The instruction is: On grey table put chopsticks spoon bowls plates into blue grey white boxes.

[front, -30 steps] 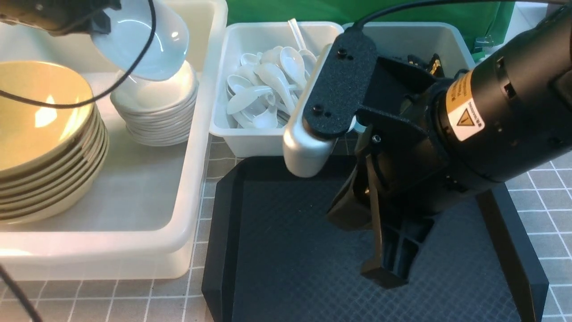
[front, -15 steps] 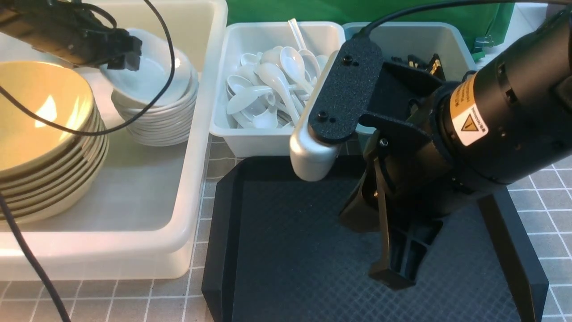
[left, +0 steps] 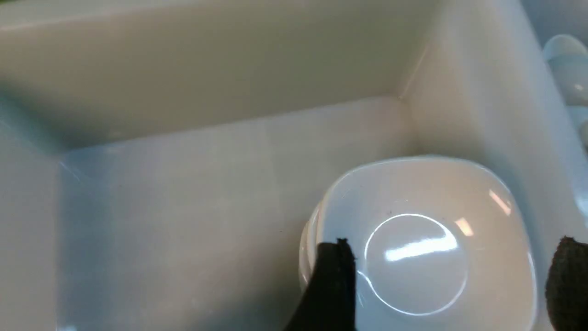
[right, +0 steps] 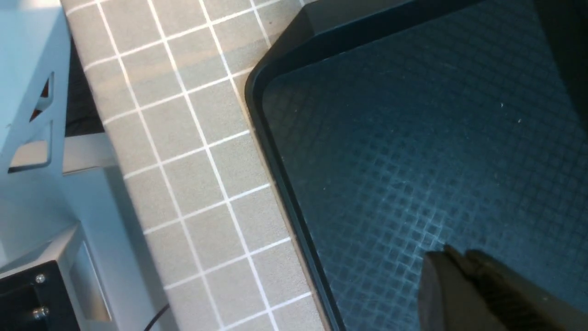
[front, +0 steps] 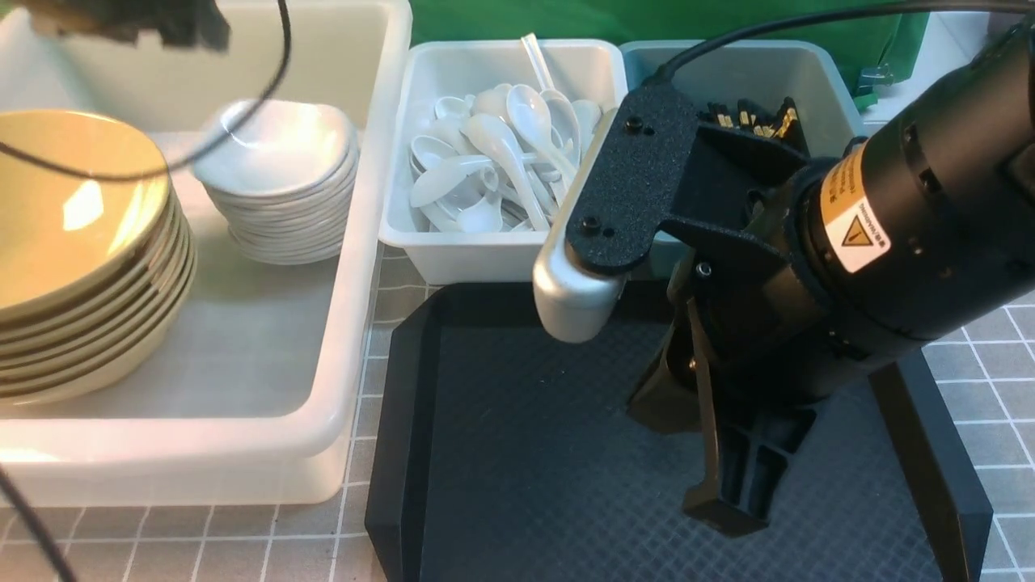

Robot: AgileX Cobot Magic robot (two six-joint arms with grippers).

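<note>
Left wrist view: left gripper (left: 455,243), jaws spread, empty, above the plates (left: 413,193) stacked in the large tub (left: 229,69), beside the bowls (front: 73,242). Right gripper (right: 461,262), jaws pressed together, holding nothing, over the black tray (right: 413,138).

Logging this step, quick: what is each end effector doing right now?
Left end effector: open, empty, above the top plate.
Right end effector: closed, holding nothing.

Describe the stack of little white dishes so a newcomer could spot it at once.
Find the large whitish tub on the left. Two stacks stand inside it; the plates are the one nearer the spoon bin. They are small, white and rounded-square, while the neighbouring bowls are wide, round and olive-yellow.
</note>
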